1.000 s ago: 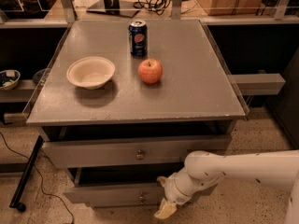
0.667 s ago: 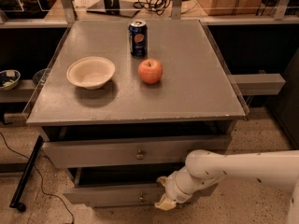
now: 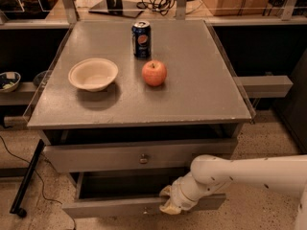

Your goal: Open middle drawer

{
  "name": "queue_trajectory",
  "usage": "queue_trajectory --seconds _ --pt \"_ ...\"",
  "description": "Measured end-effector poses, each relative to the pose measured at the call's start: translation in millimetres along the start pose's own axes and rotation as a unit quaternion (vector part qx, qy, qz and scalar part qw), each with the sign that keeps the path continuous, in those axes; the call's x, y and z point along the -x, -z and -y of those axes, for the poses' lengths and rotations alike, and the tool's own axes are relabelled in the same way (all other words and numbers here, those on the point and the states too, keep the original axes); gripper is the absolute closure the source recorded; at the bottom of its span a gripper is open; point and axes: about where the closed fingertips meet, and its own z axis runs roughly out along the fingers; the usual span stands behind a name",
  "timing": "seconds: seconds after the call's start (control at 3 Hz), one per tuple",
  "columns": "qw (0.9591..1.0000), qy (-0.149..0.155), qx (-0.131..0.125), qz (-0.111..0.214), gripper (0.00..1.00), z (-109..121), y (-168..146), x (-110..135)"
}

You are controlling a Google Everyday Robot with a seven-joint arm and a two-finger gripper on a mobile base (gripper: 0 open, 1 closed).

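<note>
Grey middle drawer stands pulled out; gripper at its front.

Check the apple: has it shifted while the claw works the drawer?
No. The apple keeps its spot in front of the can, right of the bowl. The claw is at the middle drawer's front edge.

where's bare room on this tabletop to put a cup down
The right side of the tabletop, beyond the apple, is bare, as is the front strip before the bowl and apple. The back centre is crowded: the can stands just behind the apple. The gripper is low, at the middle drawer front.
</note>
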Motion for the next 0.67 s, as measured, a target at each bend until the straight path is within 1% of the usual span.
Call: queue_trajectory --seconds 0.67 --pt "1.0000 0.000 0.000 0.000 1.00 8.9 5.2 0.9"
